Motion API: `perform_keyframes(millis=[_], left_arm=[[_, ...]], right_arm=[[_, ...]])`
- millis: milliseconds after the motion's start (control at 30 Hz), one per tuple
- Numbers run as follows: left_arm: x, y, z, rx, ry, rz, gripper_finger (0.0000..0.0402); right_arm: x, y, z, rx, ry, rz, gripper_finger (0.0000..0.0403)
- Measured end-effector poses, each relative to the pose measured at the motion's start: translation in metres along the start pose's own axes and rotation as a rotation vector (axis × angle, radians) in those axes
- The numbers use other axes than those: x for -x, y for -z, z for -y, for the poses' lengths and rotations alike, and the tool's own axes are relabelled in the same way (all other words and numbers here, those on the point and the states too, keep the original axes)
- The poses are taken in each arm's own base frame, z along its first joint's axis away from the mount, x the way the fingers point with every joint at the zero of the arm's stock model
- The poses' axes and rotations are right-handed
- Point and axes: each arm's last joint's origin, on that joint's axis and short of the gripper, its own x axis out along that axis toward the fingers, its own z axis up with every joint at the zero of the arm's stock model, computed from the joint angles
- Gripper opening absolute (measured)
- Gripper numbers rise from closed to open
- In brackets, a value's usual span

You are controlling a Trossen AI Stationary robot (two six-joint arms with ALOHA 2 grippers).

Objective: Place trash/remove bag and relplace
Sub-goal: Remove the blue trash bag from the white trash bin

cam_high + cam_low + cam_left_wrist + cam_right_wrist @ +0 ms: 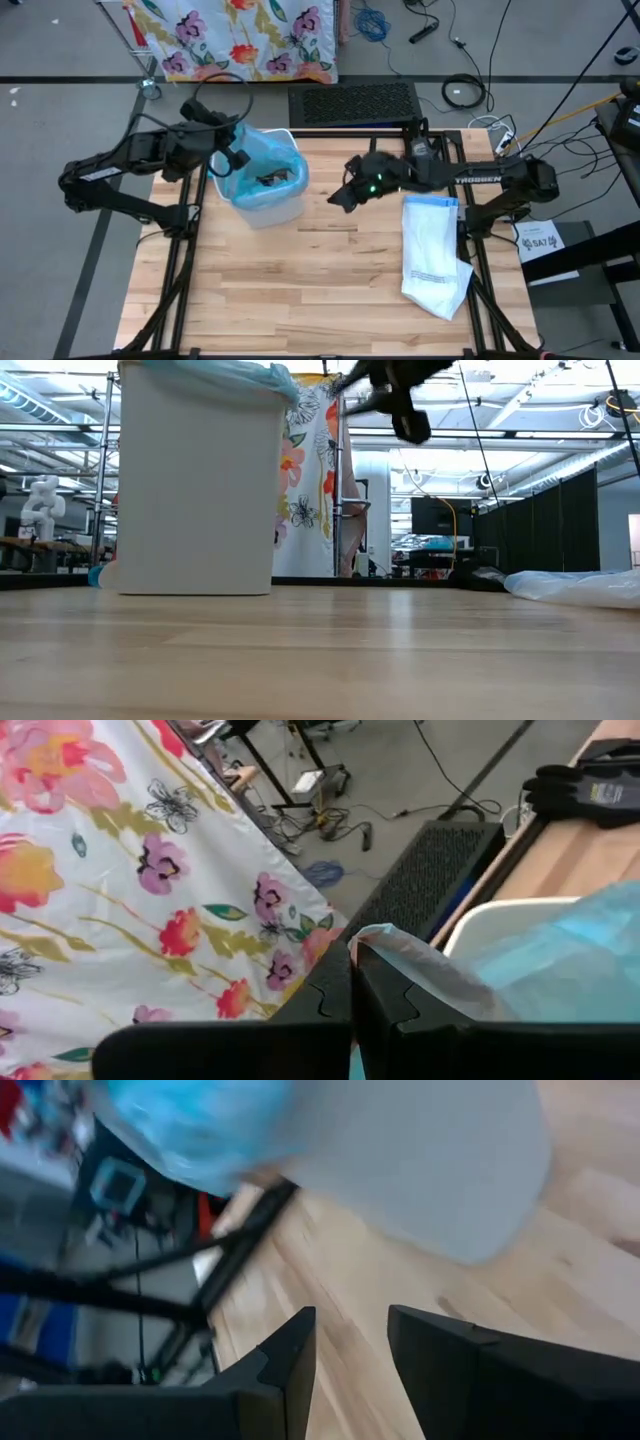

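A white bin (268,205) stands at the table's far left, lined with the light-blue bag (262,160), whose rim folds over the bin's edge (225,374). Something dark lies inside the bag (272,181); I cannot tell whether it is trash. My left gripper (236,152) is shut at the bag's rim on the bin's far-left side. My right gripper (340,197) hangs open above the table to the right of the bin, with nothing between its fingers (350,1345). The white replacement bag (433,255) lies flat at the right. My left gripper pinches the edge of the bag's rim (392,948) between its two shut fingers (335,985). It comes from the table's left, pointing a little downward. The film runs down from the fingertips, and the rest of the bag stays in the bin.
A flowered cloth (240,35) hangs beyond the far edge, beside a black mat (352,103) on the floor. A black glove (590,788) lies at the table's far edge. Bare wood (300,290) spreads over the near half.
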Motion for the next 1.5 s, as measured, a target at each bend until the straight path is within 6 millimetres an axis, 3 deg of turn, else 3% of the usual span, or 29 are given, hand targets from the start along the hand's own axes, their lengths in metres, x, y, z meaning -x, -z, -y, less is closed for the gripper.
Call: perform_keyframes(millis=[133,267,533,733,933,1500], left_arm=[[-0.002,0.006,-0.003,-0.028,0.057,-0.039,0.0000],[-0.004,0.015,-0.003,-0.106,0.141,-0.109,0.0000],[-0.006,0.020,-0.003,-0.142,0.237,-0.150,0.0000],[-0.006,0.020,-0.002,-0.134,0.266,-0.151,0.0000],[-0.001,0.026,-0.006,-0.152,0.283,-0.177,0.0000],[0.011,0.030,-0.017,-0.100,0.284,-0.147,0.0000]], right_arm=[[-0.001,0.025,-0.028,-0.027,0.023,0.179,0.0118],[-0.010,0.049,-0.041,-0.090,0.094,0.337,0.0118],[-0.073,0.061,-0.044,-0.211,-0.084,0.463,0.0118],[-0.099,0.068,-0.041,-0.239,-0.173,0.505,0.0118],[-0.094,0.072,-0.046,-0.191,-0.120,0.599,0.0118],[-0.093,0.046,-0.029,-0.220,-0.025,0.708,0.0118]])
